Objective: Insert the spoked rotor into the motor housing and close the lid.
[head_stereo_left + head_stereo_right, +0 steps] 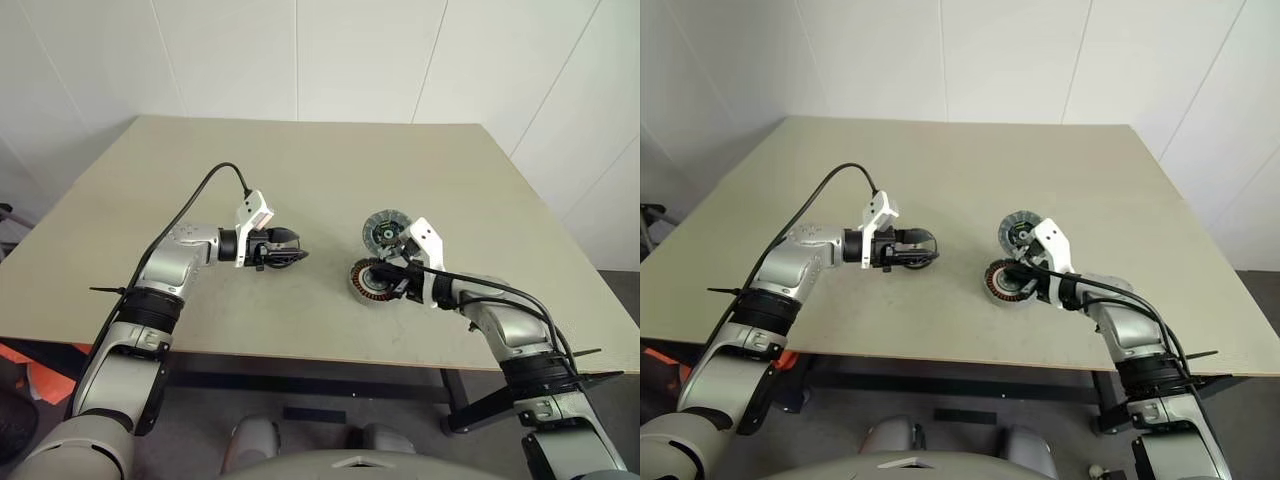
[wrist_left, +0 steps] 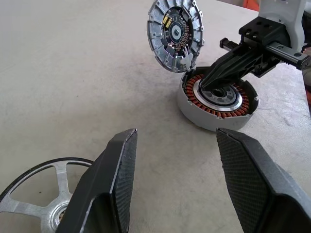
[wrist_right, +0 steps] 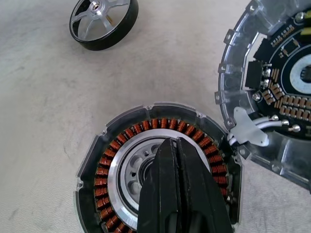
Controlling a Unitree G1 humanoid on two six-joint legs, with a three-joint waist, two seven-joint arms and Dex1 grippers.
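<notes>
The spoked rotor, a silver wheel with a black rim, lies flat on the table; in the left wrist view the rotor sits beside one finger. My left gripper hovers open just above the table with nothing between its fingers. The motor housing rests on the table with its copper windings facing up. My right gripper is shut, its tips pressed into the housing's silver hub. The lid stands tilted up at the housing's far edge, its circuit side showing, joined to it by white wires.
The beige table stretches wide behind and between both arms. White walls stand beyond its far edge. The housing and lid sit right of centre, a hand's width from the left gripper.
</notes>
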